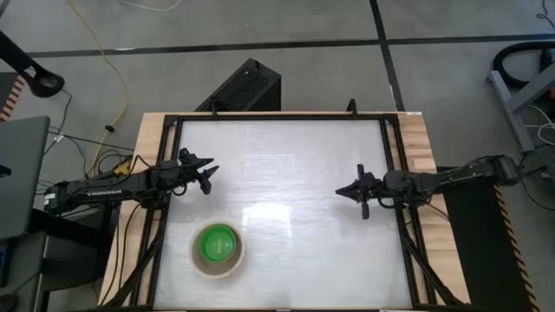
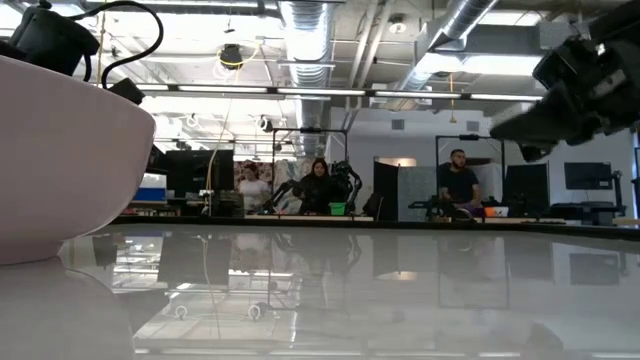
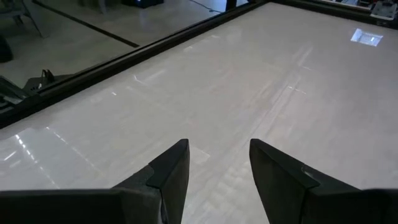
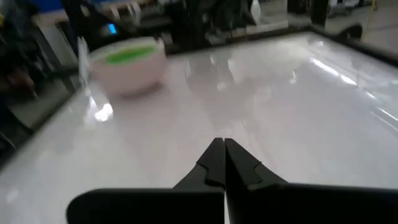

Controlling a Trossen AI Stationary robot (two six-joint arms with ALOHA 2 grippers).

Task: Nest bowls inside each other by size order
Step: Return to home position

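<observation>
A stack of bowls (image 1: pixel 218 249) stands on the white table near its front left. The outer bowl is cream-white (image 1: pixel 232 265); the bright green bowl (image 1: pixel 217 243) sits inside it. The grey-beige and light blue bowls do not show apart. The stack also shows in the right wrist view (image 4: pixel 127 62) and as a pale wall in the low view (image 2: pixel 60 165). My left gripper (image 1: pixel 208 174) is open and empty above the table's left side, behind the stack. My right gripper (image 1: pixel 343 190) is shut and empty at the table's right side.
A black frame (image 1: pixel 277 117) runs around the white table top, with wooden edges outside it. A black box (image 1: pixel 243 87) stands on the floor behind the table. People sit in the room (image 2: pixel 320 185) beyond the table. Bare table lies between the two grippers.
</observation>
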